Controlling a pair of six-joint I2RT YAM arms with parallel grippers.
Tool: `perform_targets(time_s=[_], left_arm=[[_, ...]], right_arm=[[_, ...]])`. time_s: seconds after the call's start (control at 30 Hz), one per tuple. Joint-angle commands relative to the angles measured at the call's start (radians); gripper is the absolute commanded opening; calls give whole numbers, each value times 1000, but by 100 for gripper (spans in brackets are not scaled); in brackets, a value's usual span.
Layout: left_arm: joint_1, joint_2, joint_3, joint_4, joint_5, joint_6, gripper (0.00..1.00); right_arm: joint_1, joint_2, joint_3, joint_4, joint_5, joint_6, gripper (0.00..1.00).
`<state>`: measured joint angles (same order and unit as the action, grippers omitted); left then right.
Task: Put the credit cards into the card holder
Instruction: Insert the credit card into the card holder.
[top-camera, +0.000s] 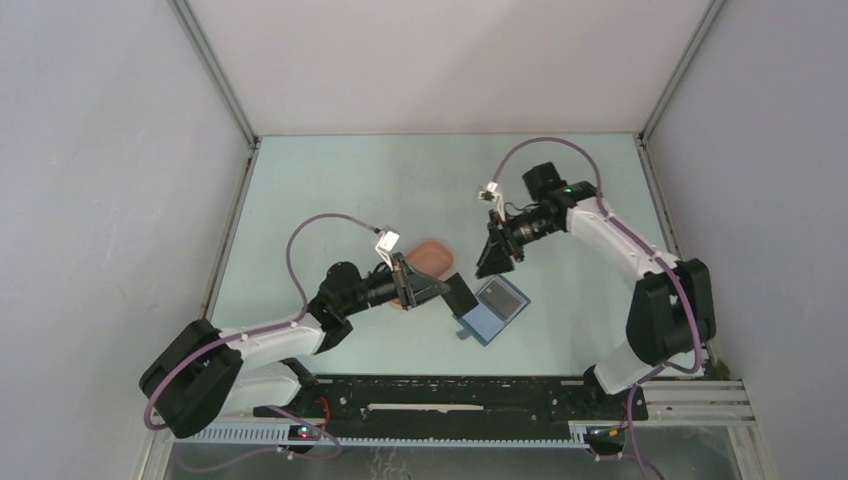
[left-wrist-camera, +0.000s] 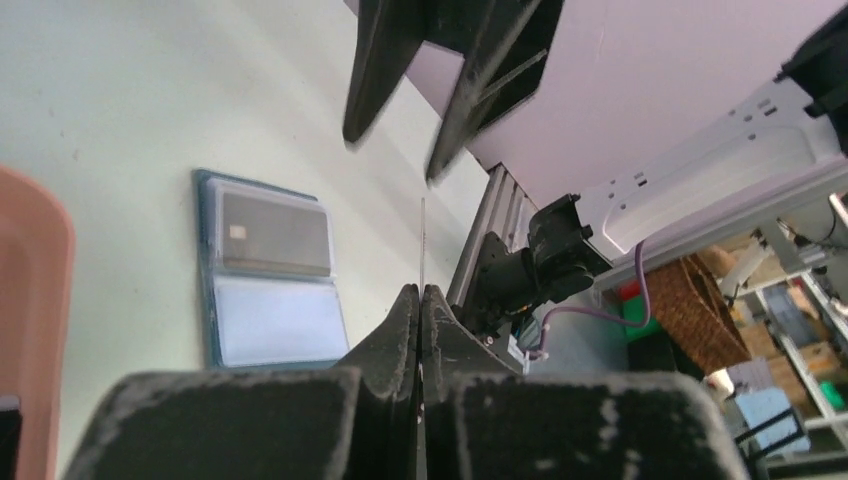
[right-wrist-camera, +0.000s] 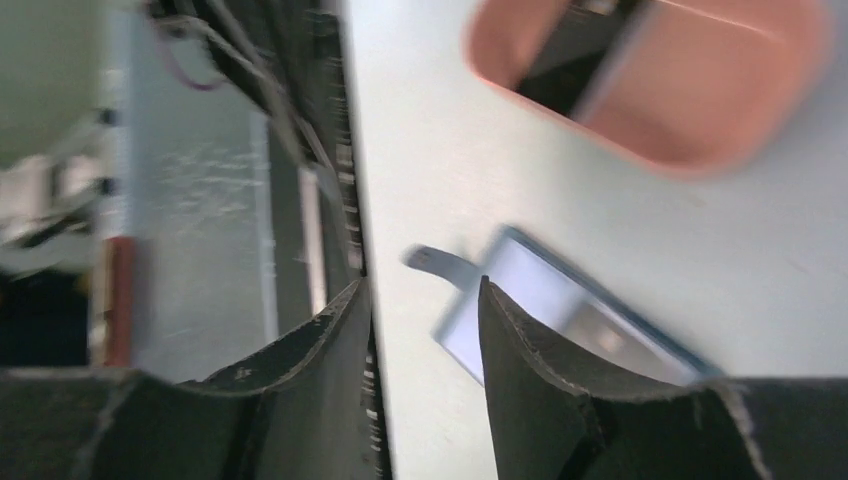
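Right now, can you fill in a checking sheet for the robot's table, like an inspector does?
Surface: pale green table, smooth.
Job's things: blue card holder lies open with a grey card in one pocket. The black card is held off the table, next to the holder.
Clutter: pink tray beside the holder. What is inside it is too blurred to tell.
Grippers: left gripper is shut on the black card. Right gripper is open and empty, near the holder.
Cables: purple cables loop above each arm.
Surroundings: grey walls; wicker basket beyond the table.
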<state>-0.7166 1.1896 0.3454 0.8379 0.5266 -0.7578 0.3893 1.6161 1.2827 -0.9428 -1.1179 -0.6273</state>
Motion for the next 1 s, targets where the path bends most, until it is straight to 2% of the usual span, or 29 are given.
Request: perform_targets(time_s=[0.0, 0.07, 0.2, 0.3, 0.43, 0.57, 0.77, 0.97], left_arm=[[-85, -62, -111, 131, -289, -122, 0], [-145, -63, -131, 136, -469, -174, 0], [-299, -9, -140, 137, -789, -283, 0], [-352, 53, -132, 137, -910, -337, 0], [-362, 161, -93, 143, -932, -403, 0], [-362, 289, -56, 217, -910, -452, 0], [-359, 420, -49, 343, -890, -500, 0], [-357, 474, -54, 381, -866, -556, 0]], right_arm=[[-76, -147, -123, 245, 324, 161, 54], [-78, -167, -182, 325, 513, 184, 55], [-78, -107, -207, 328, 783, 183, 50], [-79, -58, -236, 330, 890, 158, 34], [-92, -8, -244, 322, 912, 147, 16], [-94, 49, -244, 303, 907, 129, 7], [-93, 117, -243, 250, 833, 93, 4], [-55, 146, -244, 197, 774, 64, 4]])
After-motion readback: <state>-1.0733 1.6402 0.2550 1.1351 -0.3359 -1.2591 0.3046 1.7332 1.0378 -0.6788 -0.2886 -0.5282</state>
